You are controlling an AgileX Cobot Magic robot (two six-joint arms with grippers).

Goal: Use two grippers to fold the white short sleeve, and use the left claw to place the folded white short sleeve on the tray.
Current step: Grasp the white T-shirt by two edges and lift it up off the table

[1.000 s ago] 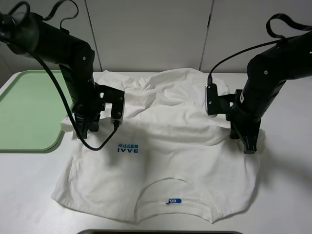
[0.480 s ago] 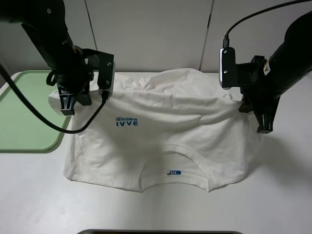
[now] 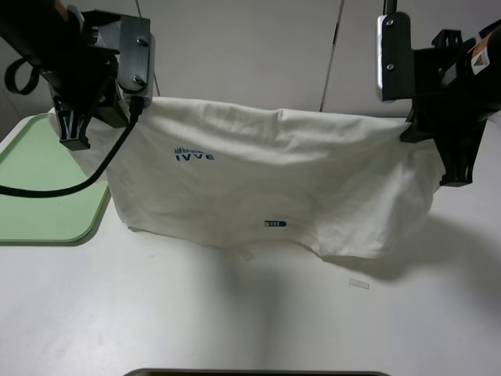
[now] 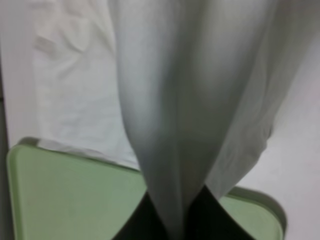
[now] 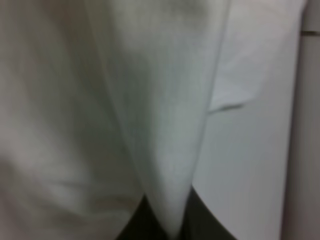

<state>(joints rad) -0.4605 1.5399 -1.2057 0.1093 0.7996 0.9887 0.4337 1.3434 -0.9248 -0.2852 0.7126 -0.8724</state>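
- Both arms have risen since a second ago. The white short sleeve (image 3: pixel 274 180), which then lay spread flat, now hangs like a curtain between them with its top edge pulled nearly straight.
- The left fingers (image 3: pixel 76 135) pinch one upper corner of the cloth and the right fingers (image 3: pixel 455 168) pinch the other. In both wrist views they are pressed together on a fold of fabric.
- The blue print (image 3: pixel 188 156) has climbed with the cloth and sits near the left arm. The neck label (image 3: pixel 275 224) hangs low in the middle.
- The light-green tray (image 3: pixel 39 196) has not moved from the left end of the white table (image 3: pixel 235 321), and the shirt's left end hangs beside it.
- A small tape strip (image 3: pixel 358 283), earlier covered, lies bare on the table in the shirt's shadow.
- Pale wall panels (image 3: pixel 243 47) stand behind the table.
- Both arms are cut off by the edge of the high view.
- Both wrist views are blurred and filled with cloth, so only the dark tips of the fingers show.
- I cannot tell whether the bottom edge touches the table.
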